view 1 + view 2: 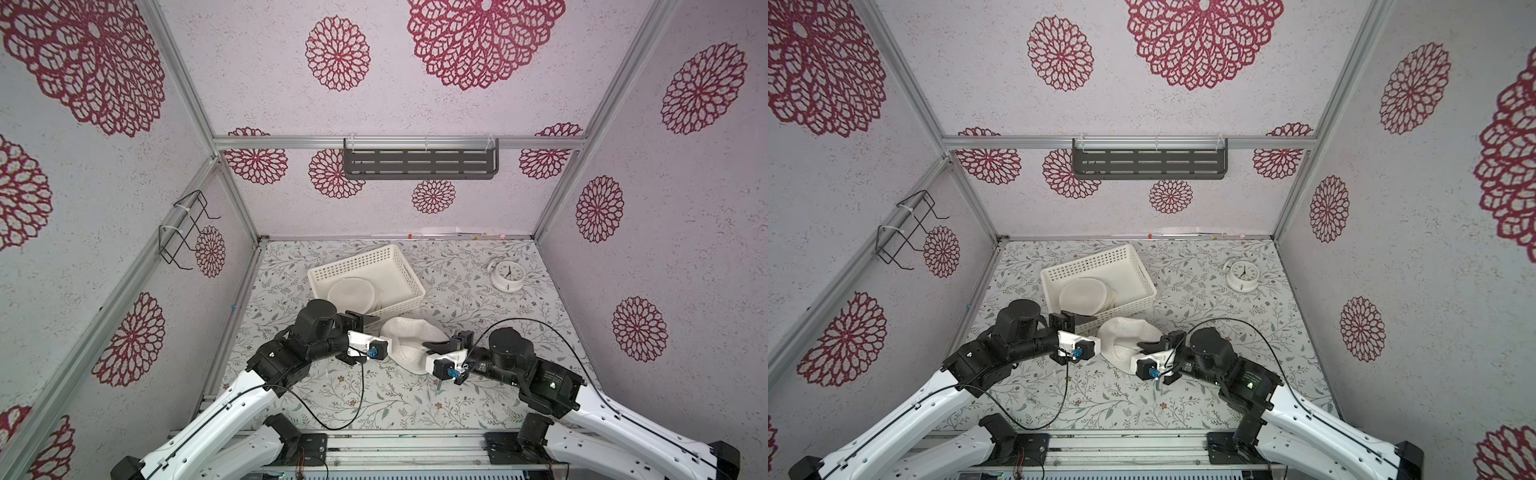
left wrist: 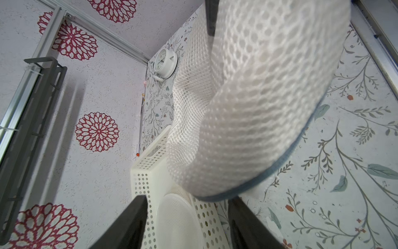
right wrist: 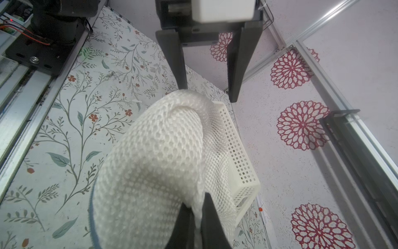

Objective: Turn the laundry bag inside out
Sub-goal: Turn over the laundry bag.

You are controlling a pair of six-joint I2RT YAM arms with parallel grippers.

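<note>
The laundry bag (image 1: 409, 334) (image 1: 1127, 332) is a white mesh pouch with a blue-trimmed rim (image 2: 282, 168), held up off the floral table between the two arms. My right gripper (image 1: 427, 344) (image 1: 1140, 344) (image 3: 197, 207) is shut on a pinched fold of the mesh. The bag (image 3: 150, 161) bulges out ahead of it. My left gripper (image 1: 376, 326) (image 1: 1093, 323) (image 2: 187, 200) is open at the bag's opposite edge. Its fingers (image 2: 137, 215) stand apart, with the blue rim just beyond their tips and no mesh between them. From the right wrist view, the left gripper (image 3: 207, 92) is open just above the bag's top.
A white perforated basket (image 1: 353, 259) (image 1: 1088, 262) sits right behind the bag, holding round white mesh pieces (image 1: 351, 293). A white alarm clock (image 1: 507, 274) lies at the back right. A grey shelf (image 1: 419, 162) and a wire rack (image 1: 187, 228) hang on the walls.
</note>
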